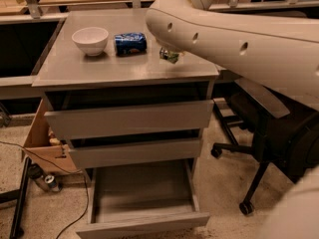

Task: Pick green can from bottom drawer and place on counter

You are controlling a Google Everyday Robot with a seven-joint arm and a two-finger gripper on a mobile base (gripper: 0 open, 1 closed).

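Observation:
The green can [170, 56] shows just under my white arm, low over the right middle of the grey counter [109, 68]. My gripper [168, 52] is mostly hidden behind the arm and appears shut on the can, which moves with it. The bottom drawer [144, 193] is pulled open at floor level and nothing shows in it. The two drawers above it stand slightly ajar.
A white bowl [90, 40] and a blue can [130, 43] lying on its side sit on the counter's back left. A cardboard box [42, 143] and a silver-topped can [50, 181] are on the floor at left. A black office chair [269, 133] stands at right.

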